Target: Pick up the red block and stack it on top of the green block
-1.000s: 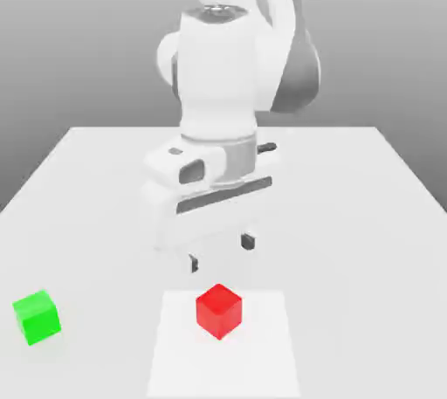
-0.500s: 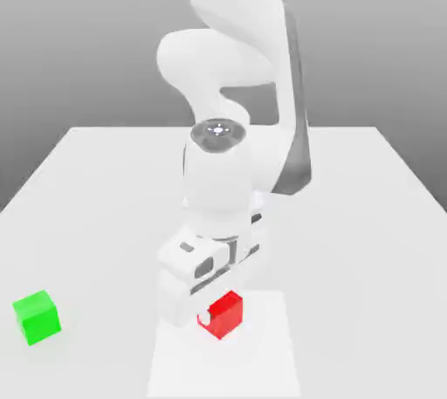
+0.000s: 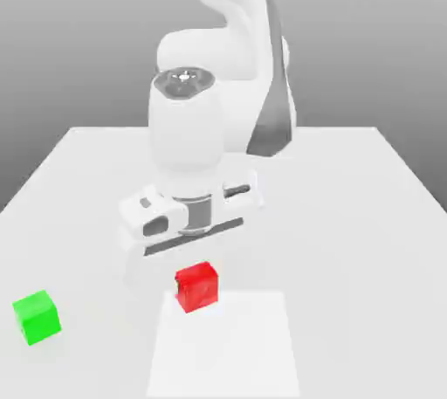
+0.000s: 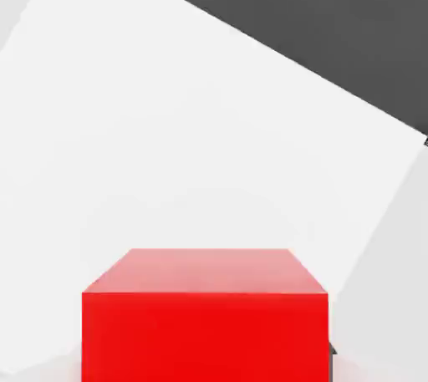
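While the tool (image 3: 194, 277) grips the red block (image 3: 196, 285) just above the white table (image 3: 367, 214) in the exterior view, green block (image 3: 37, 317) sits well apart toward that view's left, hand view, red block (image 4: 206, 315) close up over pale table (image 4: 167, 121).

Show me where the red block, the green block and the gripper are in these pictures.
red block (image 3: 196, 285): exterior view, on its front face.
green block (image 3: 37, 317): exterior view, on its front face.
gripper (image 3: 195, 271): exterior view, just above the red block's top, where the fingers close on it.
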Robot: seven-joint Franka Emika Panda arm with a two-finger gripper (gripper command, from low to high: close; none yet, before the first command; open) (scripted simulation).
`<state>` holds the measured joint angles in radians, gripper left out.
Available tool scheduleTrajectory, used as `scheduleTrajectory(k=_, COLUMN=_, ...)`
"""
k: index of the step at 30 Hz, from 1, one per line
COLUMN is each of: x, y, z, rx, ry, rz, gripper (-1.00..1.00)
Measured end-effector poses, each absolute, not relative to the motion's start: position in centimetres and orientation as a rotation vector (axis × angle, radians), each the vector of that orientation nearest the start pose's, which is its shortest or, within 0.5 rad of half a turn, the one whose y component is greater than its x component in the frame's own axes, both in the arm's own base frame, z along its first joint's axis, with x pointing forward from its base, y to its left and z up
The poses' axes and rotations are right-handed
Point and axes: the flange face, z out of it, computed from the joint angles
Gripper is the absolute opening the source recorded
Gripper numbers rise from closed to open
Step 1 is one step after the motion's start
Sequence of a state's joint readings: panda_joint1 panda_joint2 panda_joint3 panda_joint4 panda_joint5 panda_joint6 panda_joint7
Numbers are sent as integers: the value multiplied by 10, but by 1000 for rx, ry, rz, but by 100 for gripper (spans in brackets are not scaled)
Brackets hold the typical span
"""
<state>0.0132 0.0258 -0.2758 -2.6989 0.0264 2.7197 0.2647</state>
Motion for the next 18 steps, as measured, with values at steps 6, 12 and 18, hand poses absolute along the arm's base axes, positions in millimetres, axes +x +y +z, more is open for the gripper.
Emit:
scheduleTrajectory(k=6, x=386, y=-224, z=236, rx=-2652, ry=1677, rz=4, gripper=-100)
scheduleTrajectory(k=12, x=372, y=-286, z=223, rx=-2348, ry=2085, rz=-1, gripper=-100)
scheduleTrajectory(k=18, x=371, y=-288, z=188, rx=-2337, ry=2098, rz=0, gripper=100)
